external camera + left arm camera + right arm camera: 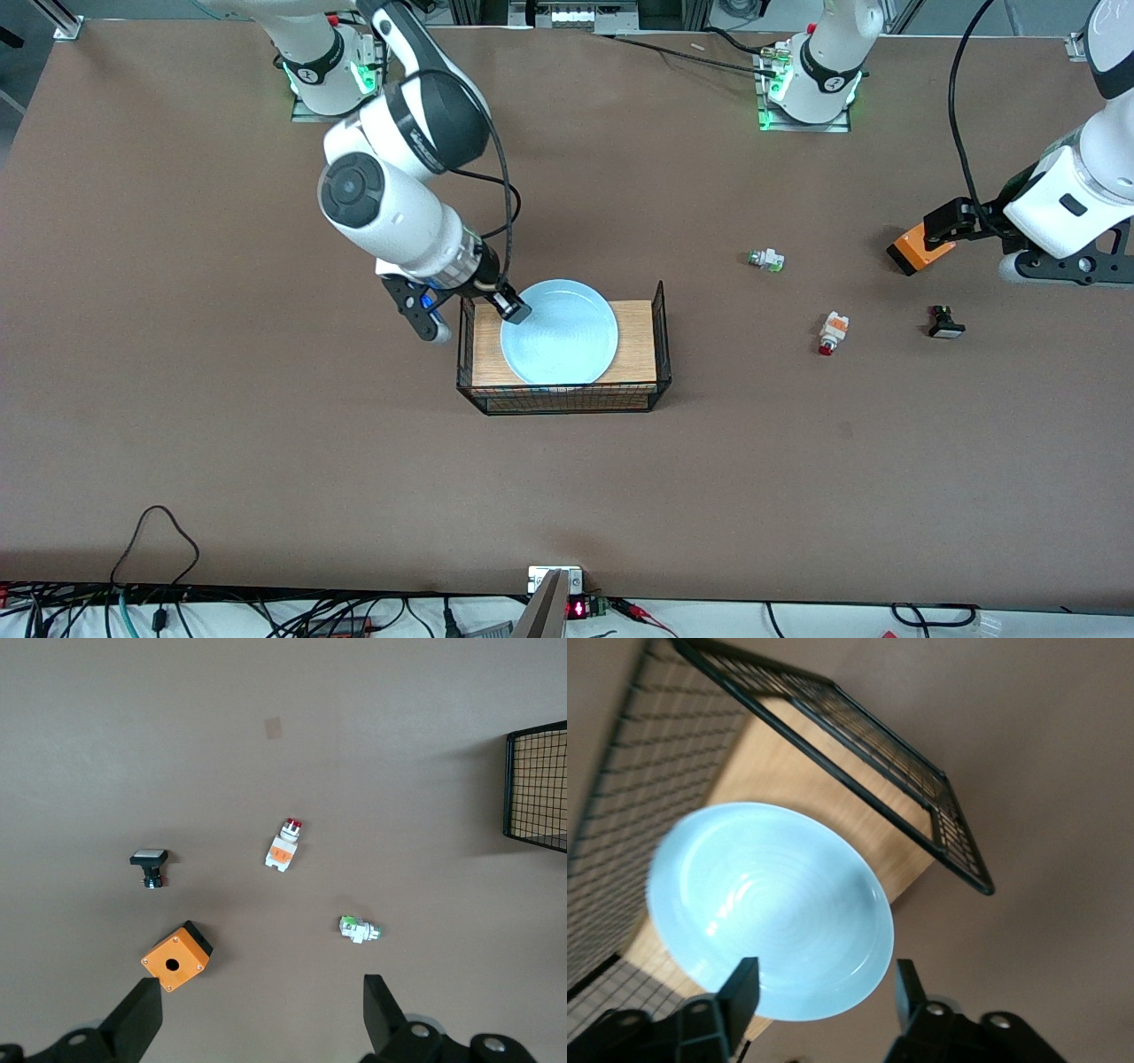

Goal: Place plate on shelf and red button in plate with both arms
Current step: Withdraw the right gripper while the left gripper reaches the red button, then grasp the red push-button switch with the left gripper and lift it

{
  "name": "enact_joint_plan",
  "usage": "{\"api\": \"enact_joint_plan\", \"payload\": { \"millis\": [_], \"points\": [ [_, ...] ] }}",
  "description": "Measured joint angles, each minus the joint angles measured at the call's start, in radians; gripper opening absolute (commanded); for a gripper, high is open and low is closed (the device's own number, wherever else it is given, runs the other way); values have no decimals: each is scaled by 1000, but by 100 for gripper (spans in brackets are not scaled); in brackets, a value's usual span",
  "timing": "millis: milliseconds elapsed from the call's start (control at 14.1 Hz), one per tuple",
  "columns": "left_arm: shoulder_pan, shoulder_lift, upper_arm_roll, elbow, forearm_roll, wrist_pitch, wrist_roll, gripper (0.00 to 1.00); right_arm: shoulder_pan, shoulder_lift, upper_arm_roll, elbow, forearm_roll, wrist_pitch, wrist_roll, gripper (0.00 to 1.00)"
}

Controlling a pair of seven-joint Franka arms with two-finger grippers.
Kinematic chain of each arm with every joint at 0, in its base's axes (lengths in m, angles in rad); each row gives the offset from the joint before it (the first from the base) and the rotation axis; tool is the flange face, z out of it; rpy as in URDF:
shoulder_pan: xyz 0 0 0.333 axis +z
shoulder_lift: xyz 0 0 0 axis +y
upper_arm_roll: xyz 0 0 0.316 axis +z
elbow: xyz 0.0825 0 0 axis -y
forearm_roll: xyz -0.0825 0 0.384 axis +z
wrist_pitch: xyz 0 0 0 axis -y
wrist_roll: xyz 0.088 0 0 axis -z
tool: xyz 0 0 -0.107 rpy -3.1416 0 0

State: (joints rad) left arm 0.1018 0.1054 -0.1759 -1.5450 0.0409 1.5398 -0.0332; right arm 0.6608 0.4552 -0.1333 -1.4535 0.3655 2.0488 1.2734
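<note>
The pale blue plate (560, 332) lies flat on the wooden floor of a black wire basket (660, 328) in the middle of the table. My right gripper (476, 319) is open and hangs over the plate's rim at the right arm's end of the basket. In the right wrist view the plate (766, 908) shows below the open right gripper (824, 992), one finger over it and one outside the rim. The red button (832, 332) lies on the table toward the left arm's end, also in the left wrist view (283, 844). My left gripper (1001, 244) is open and empty in the air (261, 1014).
An orange box (917, 251) with a hole (175, 958) sits under the left gripper. A white part with a green tip (766, 260) (358, 928) and a black part with a white cap (945, 322) (149, 865) lie near the red button. The basket's mesh wall (536, 784) (833, 735) stands up.
</note>
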Motion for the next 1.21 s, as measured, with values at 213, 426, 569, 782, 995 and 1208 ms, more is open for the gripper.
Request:
{"api": "enact_joint_plan", "payload": {
  "millis": [213,426,569,782,995,1208],
  "points": [
    [3,61,3,-5,0,-33,0,100,-16,-79,-30,1,-62,-38,-66,100],
    [15,198,12,-8,1,-22,4,100,-70,-125,-37,1,-152,-108,-244,100],
    [25,291,13,-15,4,68,66,100,-124,-138,-39,1,-206,-160,-367,100],
    [25,364,12,-98,49,293,237,100,-249,-151,-44,1,-233,-267,-591,100],
    [22,372,4,-266,117,555,299,100,-390,-178,-47,1,-234,-360,-830,100],
    [20,371,1,-405,125,729,310,100,-502,-216,-47,1,-234,-430,-999,100]
  ]
}}
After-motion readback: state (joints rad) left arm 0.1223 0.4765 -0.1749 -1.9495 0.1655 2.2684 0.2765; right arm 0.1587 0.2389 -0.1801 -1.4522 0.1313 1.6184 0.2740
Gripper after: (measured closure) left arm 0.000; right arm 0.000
